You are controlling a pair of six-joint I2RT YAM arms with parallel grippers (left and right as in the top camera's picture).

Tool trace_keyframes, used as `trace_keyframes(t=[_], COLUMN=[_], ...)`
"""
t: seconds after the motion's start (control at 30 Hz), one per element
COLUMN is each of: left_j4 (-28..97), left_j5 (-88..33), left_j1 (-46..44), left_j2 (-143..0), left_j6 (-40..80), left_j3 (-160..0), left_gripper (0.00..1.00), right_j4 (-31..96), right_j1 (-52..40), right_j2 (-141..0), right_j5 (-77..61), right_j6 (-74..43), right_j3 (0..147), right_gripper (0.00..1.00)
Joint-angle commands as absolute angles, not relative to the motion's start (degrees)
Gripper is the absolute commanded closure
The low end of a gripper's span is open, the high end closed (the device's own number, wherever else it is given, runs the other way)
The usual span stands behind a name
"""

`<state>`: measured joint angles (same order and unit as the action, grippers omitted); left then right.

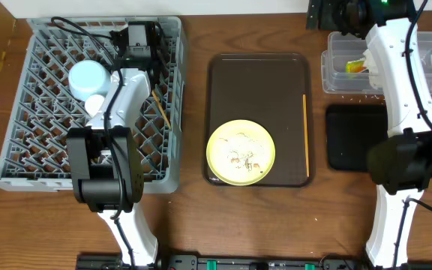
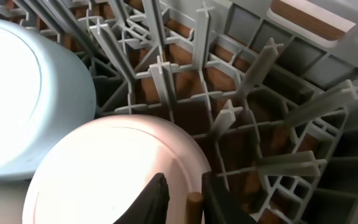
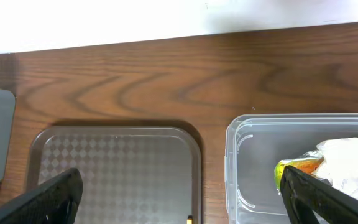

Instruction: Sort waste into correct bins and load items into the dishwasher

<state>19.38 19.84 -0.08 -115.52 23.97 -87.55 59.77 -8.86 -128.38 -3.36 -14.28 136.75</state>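
My left gripper (image 2: 184, 202) reaches into the grey dishwasher rack (image 1: 103, 22), closing on the brown end of a wooden chopstick (image 2: 193, 208); that chopstick (image 1: 160, 109) slants down over the lattice. Beside it, bottoms up, lie the pale pink bowl (image 2: 104, 168) and the light blue bowl (image 2: 17, 93). A second chopstick (image 1: 306, 135) lies along the right side of the brown tray. The pale yellow plate (image 1: 240, 152) carries beige crumbs (image 1: 244, 158). My right gripper (image 3: 188, 199) stands open, high over the gap between the tray and the clear tub (image 3: 247, 162), which holds the crumpled wrapper (image 3: 347, 158).
The dark brown serving tray (image 1: 257, 71) sits mid-table. The shallow black tray (image 1: 351, 139) lies just in front of the clear tub (image 1: 334, 75). Upright rack pegs (image 2: 263, 62) stand close around the left fingers. The right arm (image 1: 400, 90) crosses above both bins.
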Motion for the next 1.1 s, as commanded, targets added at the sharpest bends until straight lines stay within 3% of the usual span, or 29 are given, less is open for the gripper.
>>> trace_keyframes(t=[0.0, 0.17, 1.07], left_j4=[20.25, 20.34, 21.52], left_j5=[21.02, 20.86, 3.42], left_j1=[0.08, 0.05, -2.24], left_j2=[-115.87, -115.57, -107.07], left_j6=[24.03, 24.01, 24.03], left_j3=[-88.07, -88.07, -88.07], left_gripper=[0.81, 0.92, 0.92], right_j4=[59.83, 59.86, 59.83], right_j1=[-9.06, -9.1, -10.7], right_j2=[-128.57, -128.57, -128.57], right_j5=[-3.22, -3.22, -3.22], right_j6=[-14.74, -14.74, -14.74], right_j3=[137.03, 137.03, 137.03], right_gripper=[0.01, 0.01, 0.01])
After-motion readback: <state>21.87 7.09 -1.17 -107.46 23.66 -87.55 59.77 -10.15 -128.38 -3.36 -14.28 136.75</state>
